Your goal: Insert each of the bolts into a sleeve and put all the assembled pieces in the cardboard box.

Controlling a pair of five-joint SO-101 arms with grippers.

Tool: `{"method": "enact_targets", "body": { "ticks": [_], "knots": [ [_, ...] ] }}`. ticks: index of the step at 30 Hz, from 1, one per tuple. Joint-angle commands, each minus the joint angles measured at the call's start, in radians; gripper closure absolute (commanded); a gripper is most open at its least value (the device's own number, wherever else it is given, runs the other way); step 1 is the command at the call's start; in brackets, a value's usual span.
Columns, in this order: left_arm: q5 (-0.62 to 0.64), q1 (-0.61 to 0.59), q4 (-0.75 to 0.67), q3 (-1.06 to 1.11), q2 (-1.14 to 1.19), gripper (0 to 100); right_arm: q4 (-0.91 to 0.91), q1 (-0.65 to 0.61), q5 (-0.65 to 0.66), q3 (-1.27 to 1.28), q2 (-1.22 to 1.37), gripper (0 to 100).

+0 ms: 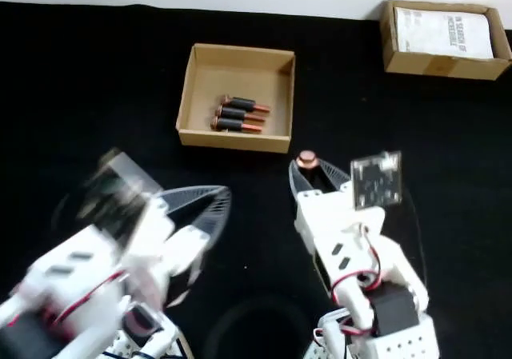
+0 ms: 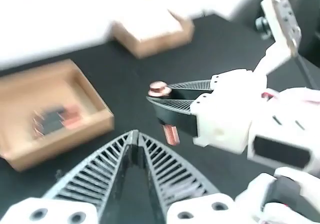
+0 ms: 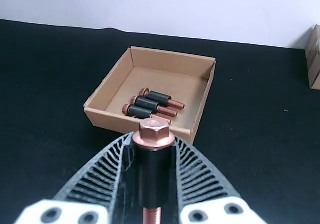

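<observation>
Just short of cardboard box (image 1: 232, 141): right gripper (image 3: 156, 143) clenched on sleeved bolt (image 3: 154, 174), upright for drop-in; left gripper (image 2: 135, 136) closed, empty, aside.

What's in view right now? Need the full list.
table: 1, black, under everything
open box: 1, brown cardboard, middle of the table, far side
sleeved bolts: 3, copper with black sleeves, lying side by side in the open box
held bolt: 1, copper in a black sleeve, head up, just in front of the open box
second box: 1, brown cardboard, far right corner
paper: 1, white with print, in the second box
left pincer: 1, black fingers, shut, empty, near left of the open box
right pincer: 1, black fingers, shut on the held bolt
arms: 2, white, near edge
</observation>
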Motion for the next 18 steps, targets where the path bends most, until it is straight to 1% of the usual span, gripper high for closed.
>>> {"method": "enact_targets", "body": {
  "ticks": [1, 3, 5, 8, 11, 14, 18],
  "knots": [
    [-0.089, -0.140, -0.005, 0.093, -0.143, 99, -0.015, 0.008, 0.008, -0.197, 0.222, 99.2],
    [-0.143, -0.242, -0.005, 0.179, -0.239, 99, -0.016, 0.007, 0.009, -0.292, 0.355, 99.2],
    [-0.178, -0.335, -0.005, 0.275, -0.340, 99, -0.016, 0.007, 0.057, -0.390, 0.490, 99.2],
    [-0.181, -0.420, 0.002, 0.417, -0.455, 99, -0.022, 0.007, 0.198, -0.535, 0.685, 99.2],
    [-0.181, -0.470, 0.002, 0.484, -0.426, 99, -0.022, 0.007, 0.374, -0.688, 0.889, 99.2],
    [-0.180, -0.522, -0.009, 0.556, -0.429, 99, -0.022, -0.005, 0.508, -0.855, 1.069, 99.2],
    [-0.180, -0.602, -0.072, 0.693, -0.429, 99, -0.022, -0.035, 0.715, -1.055, 1.268, 99.2]
  ]
}}
